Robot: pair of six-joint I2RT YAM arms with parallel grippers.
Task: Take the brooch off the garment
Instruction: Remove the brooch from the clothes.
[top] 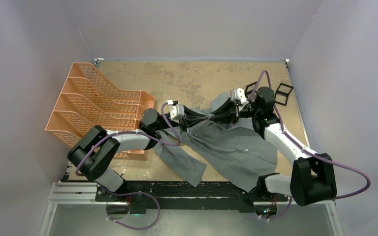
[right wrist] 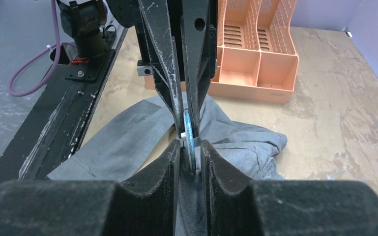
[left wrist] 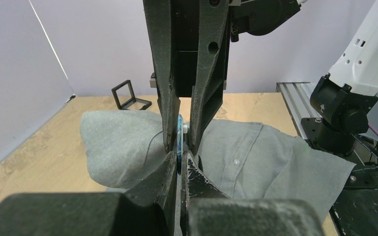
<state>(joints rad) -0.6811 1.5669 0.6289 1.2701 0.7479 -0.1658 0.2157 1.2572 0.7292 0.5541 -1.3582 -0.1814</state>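
The garment (top: pixel 236 147) is a grey button-up shirt lying crumpled in the middle of the table, with a fold lifted up at its top. The brooch (left wrist: pixel 179 140) is a thin blue disc, seen edge-on (right wrist: pixel 189 137), with a small white piece on one face. My left gripper (left wrist: pixel 179 158) is shut on the disc's edge. My right gripper (right wrist: pixel 190 147) faces it from the other side. Its jaws stand a narrow gap apart around the brooch and the raised fabric. In the top view both grippers meet (top: pixel 210 117) over the shirt, and there the brooch is mostly hidden.
An orange file tray (top: pixel 98 108) with several slots stands at the left, close to the left arm. Two small black frames (top: pixel 275 93) stand at the back right. A black rail (top: pixel 177 189) runs along the near edge under the shirt's hem.
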